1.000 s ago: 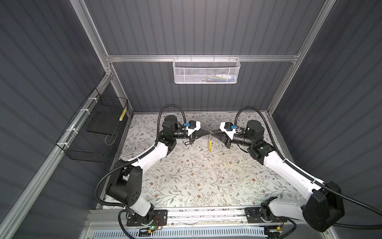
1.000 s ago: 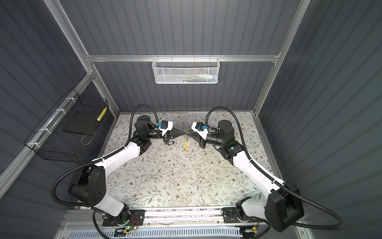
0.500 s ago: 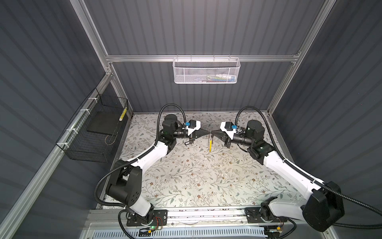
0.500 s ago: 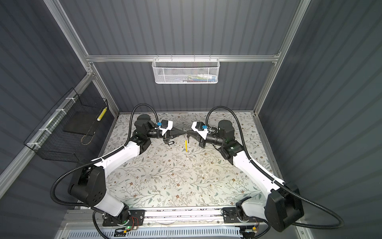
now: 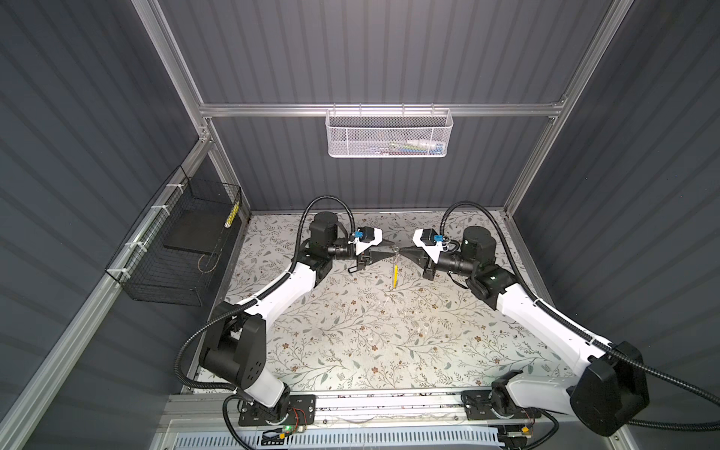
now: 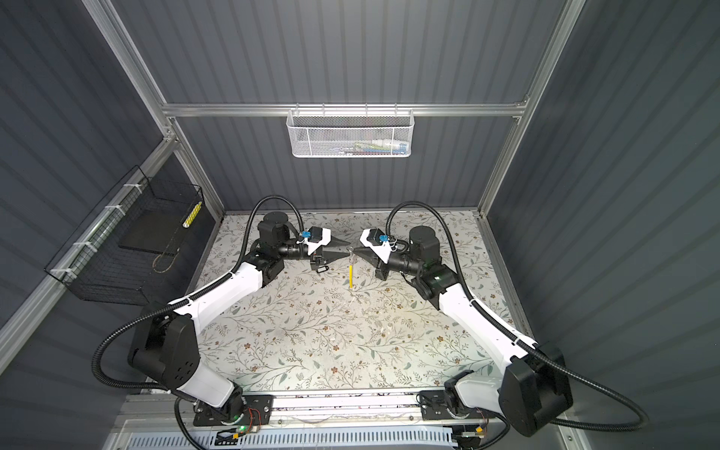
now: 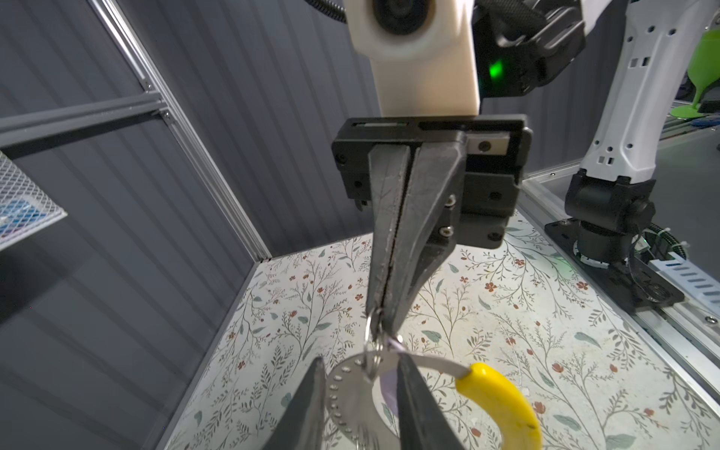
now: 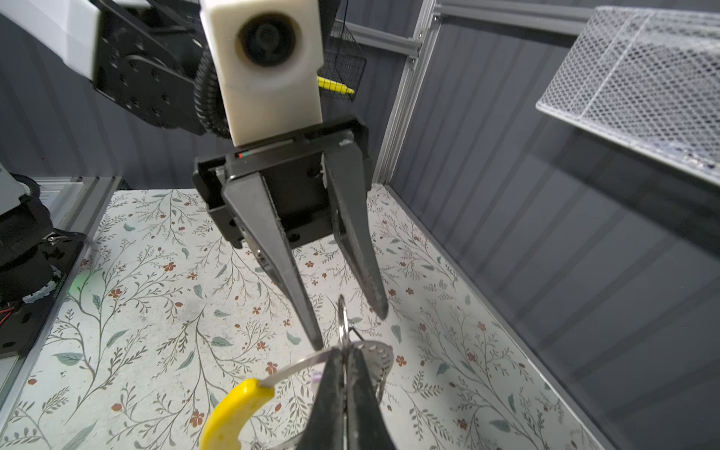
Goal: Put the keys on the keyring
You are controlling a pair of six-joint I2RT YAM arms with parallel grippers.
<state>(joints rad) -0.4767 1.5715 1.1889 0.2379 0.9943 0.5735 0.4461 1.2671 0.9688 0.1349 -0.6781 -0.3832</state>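
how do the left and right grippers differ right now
The left gripper has its jaws apart; the right gripper is shut. The right gripper pinches a small metal ring at its tips, with the keyring and its yellow tag hanging below, while the left gripper's fingers only stand either side of that bundle. Both are dark, tapered and meet tip to tip.

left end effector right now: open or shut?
Open. The right wrist view shows the left end effector with both fingers clearly apart, a small metal ring in the gap.
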